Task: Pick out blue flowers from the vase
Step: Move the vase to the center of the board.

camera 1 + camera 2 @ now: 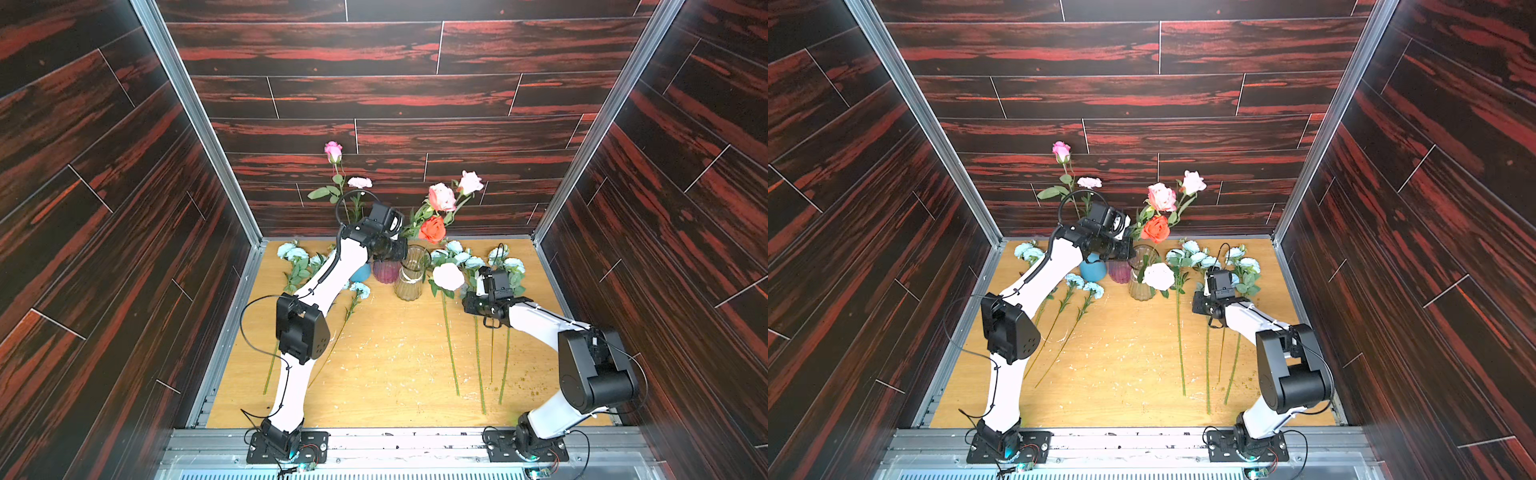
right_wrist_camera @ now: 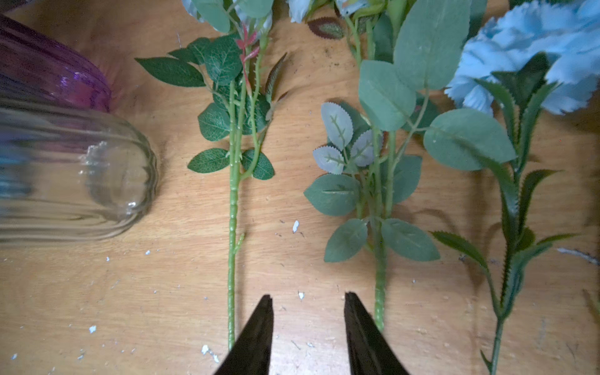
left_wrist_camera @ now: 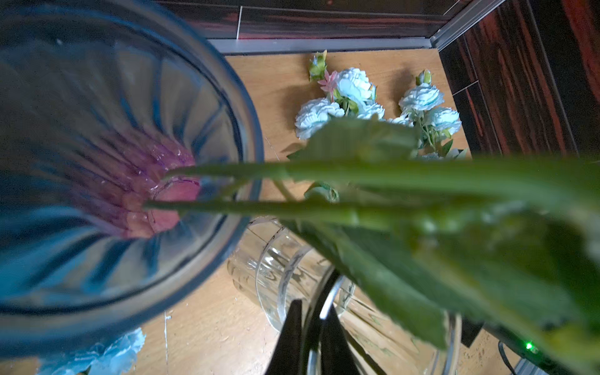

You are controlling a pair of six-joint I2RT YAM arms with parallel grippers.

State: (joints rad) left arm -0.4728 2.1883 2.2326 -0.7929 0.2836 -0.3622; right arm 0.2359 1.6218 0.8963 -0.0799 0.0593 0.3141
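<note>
While left gripper (image 3: 313,305) pinches clear vase (image 3: 276,276) rim, lower centre, likely steadying it, right gripper (image 2: 308,295) hangs half-open, empty, beside blue flowers (image 2: 532,48)

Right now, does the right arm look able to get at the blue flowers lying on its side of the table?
Probably yes: the right gripper hangs open low over the blue flowers, a stem on either side of its fingertips, with nothing covering them.

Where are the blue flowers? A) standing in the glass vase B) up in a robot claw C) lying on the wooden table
C: the blue flowers lie flat on the table with their long stems stretched out.
</note>
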